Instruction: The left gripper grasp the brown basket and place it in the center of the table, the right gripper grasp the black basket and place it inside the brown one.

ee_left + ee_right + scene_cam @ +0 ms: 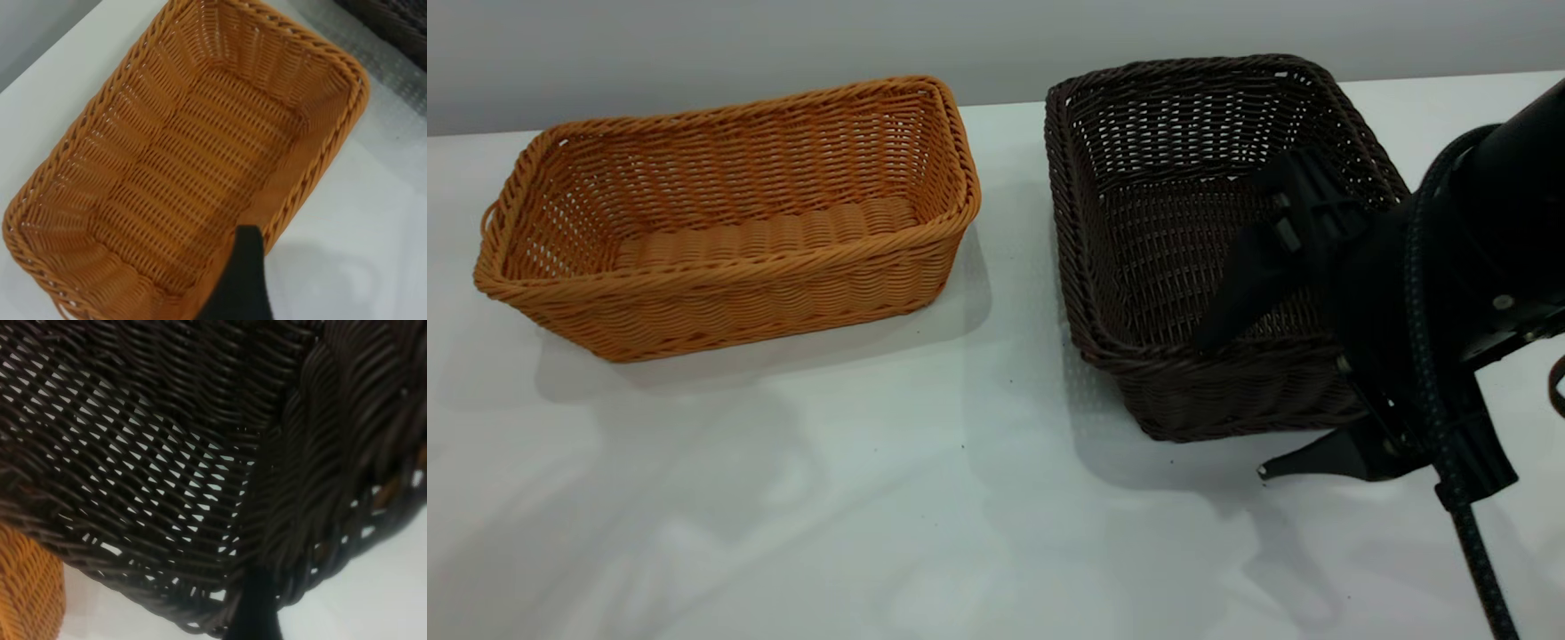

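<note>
Right hand (1240, 404) straddles the black basket's (1183, 222) near wall, fingers spread, one inside, one outside. Beside it on the white counter (871, 498) sits the orange-tan brown basket (729, 222); whether the left hand (240, 280) is open or closed cannot be told.

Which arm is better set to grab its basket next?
Right. The right gripper straddles the black basket's near wall, one finger inside and one outside, so closing should grip it. The left gripper shows only one finger by the brown basket's rim and is outside the exterior view.

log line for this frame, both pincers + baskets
left pincer: over brown basket, rim | right pincer: open, straddling black basket near wall | baskets: side by side on table
</note>
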Robot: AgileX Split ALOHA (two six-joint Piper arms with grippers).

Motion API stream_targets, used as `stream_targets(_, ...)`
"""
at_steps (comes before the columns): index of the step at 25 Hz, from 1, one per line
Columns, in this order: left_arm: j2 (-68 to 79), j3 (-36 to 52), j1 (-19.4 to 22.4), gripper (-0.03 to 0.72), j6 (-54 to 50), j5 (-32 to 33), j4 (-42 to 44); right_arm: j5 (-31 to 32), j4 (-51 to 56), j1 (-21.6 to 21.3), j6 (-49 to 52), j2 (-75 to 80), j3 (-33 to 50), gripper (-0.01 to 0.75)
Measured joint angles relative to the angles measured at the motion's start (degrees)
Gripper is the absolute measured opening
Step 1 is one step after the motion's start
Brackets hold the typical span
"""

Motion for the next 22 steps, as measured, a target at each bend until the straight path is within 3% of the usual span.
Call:
stream_targets(11,0.00,0.00,0.00,0.618,0.00,0.15,0.11,-2.27,2.06,0.00,-0.72,0.58,-3.11,0.561)
stream_targets(22,0.00,0.00,0.00,0.618,0.34,0.29,0.12,-9.68,10.95,0.00,-0.50,0.64,-3.18,0.561)
